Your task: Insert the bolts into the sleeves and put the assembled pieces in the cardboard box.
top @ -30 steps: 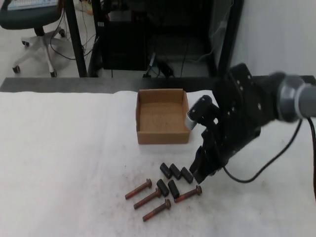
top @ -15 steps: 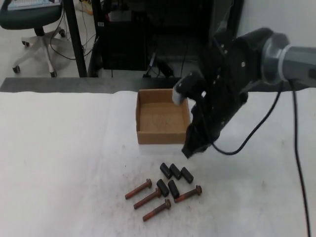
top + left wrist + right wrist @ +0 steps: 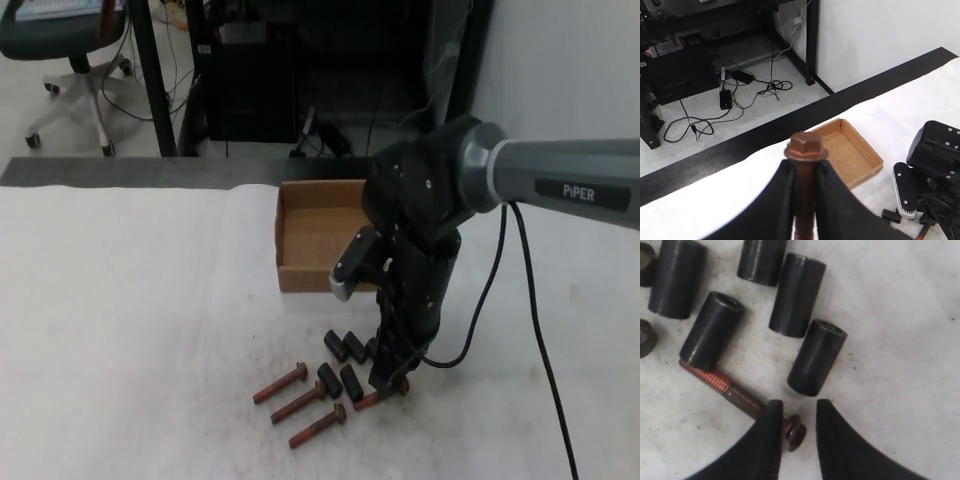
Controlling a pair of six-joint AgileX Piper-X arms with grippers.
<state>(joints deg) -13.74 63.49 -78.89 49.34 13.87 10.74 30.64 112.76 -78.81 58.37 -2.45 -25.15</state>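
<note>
Lying near cardboard box: 4 bolts, sleeves.

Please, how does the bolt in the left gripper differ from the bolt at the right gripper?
The held bolt is clamped between the shut fingers of the left gripper, off the bench. The lying bolt is flat on the white cloth, its head between the open fingers of the right gripper. The held bolt's thread is hidden. The lying bolt's thread shows, next to a black sleeve. Both are reddish-brown.
</note>
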